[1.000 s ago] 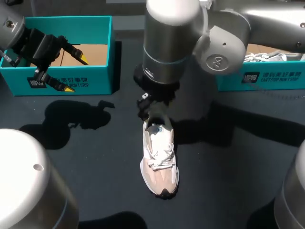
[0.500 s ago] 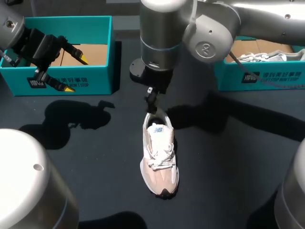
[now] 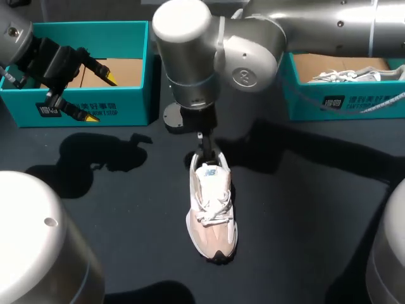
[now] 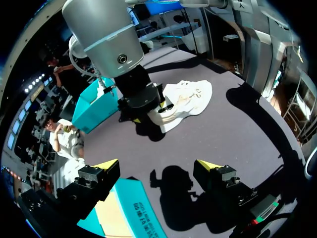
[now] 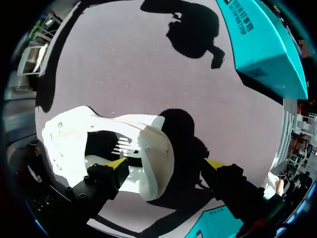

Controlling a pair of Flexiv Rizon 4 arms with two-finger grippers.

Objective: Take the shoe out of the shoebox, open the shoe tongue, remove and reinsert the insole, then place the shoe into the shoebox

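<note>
Over the last second my right arm has swung to the left and back across the head view. Its wrist, which covered the shoe's heel, now stands behind the shoe, so the heel and collar show again. The shoe itself has not shifted: it sits on its sole in the middle of the bench, toe toward me, laces up, well apart from both boxes. My right gripper hangs at the heel, released. In the right wrist view one yellow fingertip sits inside the shoe's opening and the other is outside the heel with a dark gap between it and the shoe, so the heel stands between spread fingers without being clamped. My left arm has kept its place. My left gripper is released too, its fingers wide apart over the front wall of the left shoebox, whose brown cardboard floor shows. The bench is a dark matte surface crossed by the arms' black shadows. At its far right stands the right shoebox, teal like the first, with a second shoe, white, lying in it.
</note>
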